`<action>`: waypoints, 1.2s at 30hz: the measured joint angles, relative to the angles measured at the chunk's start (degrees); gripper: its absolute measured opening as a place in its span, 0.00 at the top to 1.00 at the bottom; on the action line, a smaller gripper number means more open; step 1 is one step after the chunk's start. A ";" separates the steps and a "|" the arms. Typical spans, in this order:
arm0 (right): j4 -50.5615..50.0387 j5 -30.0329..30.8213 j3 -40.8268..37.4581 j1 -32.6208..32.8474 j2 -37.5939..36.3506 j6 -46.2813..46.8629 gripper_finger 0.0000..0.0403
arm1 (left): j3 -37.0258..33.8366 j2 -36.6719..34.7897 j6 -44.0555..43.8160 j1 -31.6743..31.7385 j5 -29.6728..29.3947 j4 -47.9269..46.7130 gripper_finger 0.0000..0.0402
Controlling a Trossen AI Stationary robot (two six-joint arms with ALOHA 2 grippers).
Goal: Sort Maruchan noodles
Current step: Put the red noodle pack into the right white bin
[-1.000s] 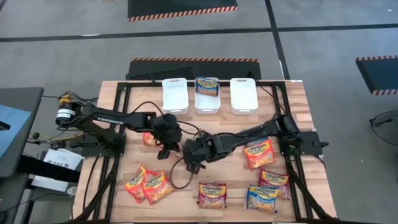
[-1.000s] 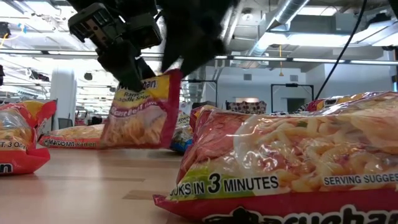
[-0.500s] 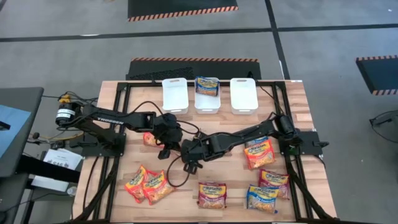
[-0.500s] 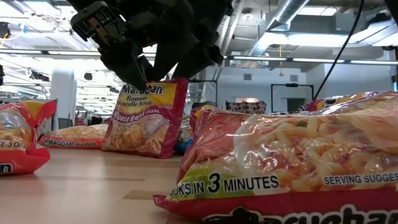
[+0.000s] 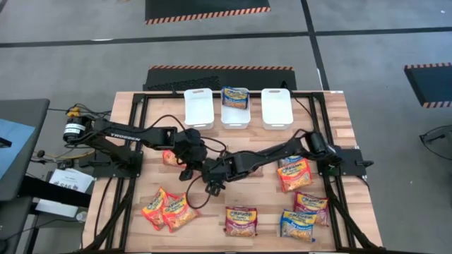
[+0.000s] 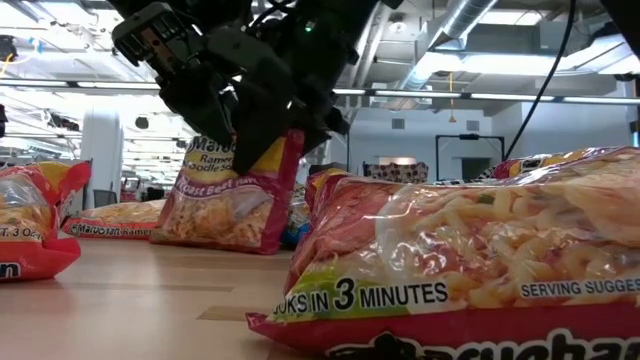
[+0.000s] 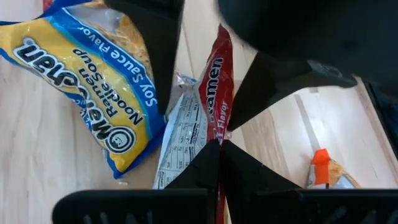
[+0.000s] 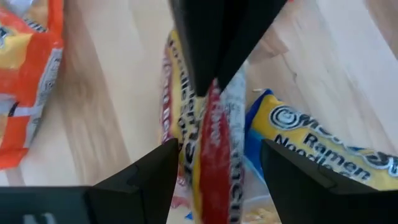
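Note:
A dark red Maruchan noodle packet stands upright at mid-table, with my left gripper shut on its top edge. My right gripper is open. It reaches in from the right, one finger on each side of that same top edge. In the high view both grippers meet over the packet and hide it. A blue packet lies flat on the table beside it. My left gripper pinches the red packet's top edge between its two fingers, slanting down from the table's left side. The packet hangs upright below the fingers, its lower edge down at the table top. I cannot tell whether my right gripper's fingers touch the packet.
Three white tubs stand along the far edge; the middle one holds a blue packet. More packets lie at the near left, near middle and right. A large packet fills the low view's foreground.
My right gripper has come down and moved toward the table's left, until its open fingers stand on either side of the red packet's top edge. The packet has swung below my still left gripper, so its printed face now shows more fully in the low view.

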 joint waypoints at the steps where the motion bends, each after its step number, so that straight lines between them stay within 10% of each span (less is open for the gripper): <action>1: -0.08 0.00 0.00 -0.07 0.04 0.00 0.38 | -0.02 0.00 -0.08 0.00 -0.12 0.29 1.00; 9: -0.41 -0.56 0.00 -0.01 0.04 0.12 0.51 | -0.02 0.00 0.09 -0.02 -0.36 1.30 1.00; 20: -1.34 -3.86 0.00 0.00 0.04 0.48 0.97 | -0.02 0.02 1.03 0.00 -1.36 3.03 1.00; 36: -6.21 -2.46 0.16 0.10 -2.39 -2.97 0.99 | -0.06 -14.39 -1.22 0.00 -10.71 -2.40 1.00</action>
